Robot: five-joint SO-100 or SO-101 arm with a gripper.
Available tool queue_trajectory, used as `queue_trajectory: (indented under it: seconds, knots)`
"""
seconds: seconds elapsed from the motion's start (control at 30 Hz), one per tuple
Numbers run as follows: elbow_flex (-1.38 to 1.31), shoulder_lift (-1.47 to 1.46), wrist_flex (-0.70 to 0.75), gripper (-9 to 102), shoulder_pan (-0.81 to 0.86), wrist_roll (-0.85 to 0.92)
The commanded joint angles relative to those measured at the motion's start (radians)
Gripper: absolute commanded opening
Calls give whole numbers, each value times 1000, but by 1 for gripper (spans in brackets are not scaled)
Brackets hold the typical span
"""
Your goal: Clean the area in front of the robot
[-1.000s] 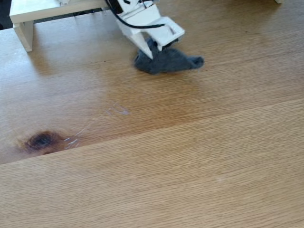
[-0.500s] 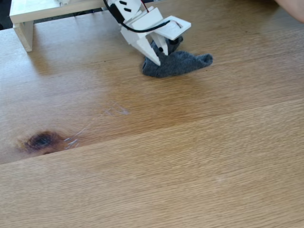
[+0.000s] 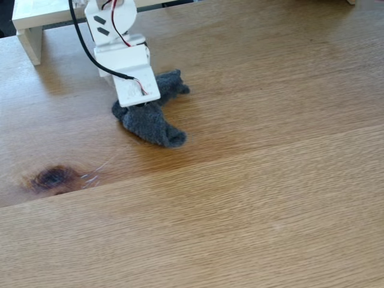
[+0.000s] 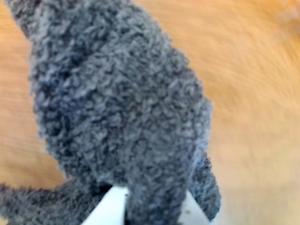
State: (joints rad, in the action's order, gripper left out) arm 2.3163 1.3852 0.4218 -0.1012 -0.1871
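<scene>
The area is a honey-brown wooden tabletop. The robot's white arm reaches down from the top left of the fixed view. Its gripper points down into a fuzzy dark grey cloth that lies crumpled on the wood, and the wrist block hides the fingertips there. In the wrist view the cloth takes up most of the picture, and a bunch of it runs between the two white fingertips at the bottom edge. The gripper is shut on that bunch.
A dark knot with faint whitish smears beside it lies left of the cloth. A white raised shelf stands at the top left behind the arm. Bare wood stretches to the right and toward the front.
The arm has swung left and toward the camera, dragging the grey cloth from the upper middle to left of centre. The cloth now covers the whitish mark that showed mid-table.
</scene>
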Motion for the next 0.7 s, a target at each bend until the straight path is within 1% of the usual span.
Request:
queue_trajectory:
  seconds: [0.0,0.07,0.13,0.2,0.27,0.4,0.47,0.53,0.57,0.67]
  knots:
    - [75,287,120,0,-80,-49]
    - [140,377,112,0,-143,-55]
    - [178,407,29,0,-164,-41]
    - [209,396,-129,0,-161,14]
    - [210,348,-318,0,-140,80]
    - [209,169,-692,0,-112,256]
    - [189,40,-805,0,-106,325]
    - [135,-92,-828,0,-98,354]
    - [100,-153,-818,0,-92,359]
    - [-32,-304,-732,0,-61,334]
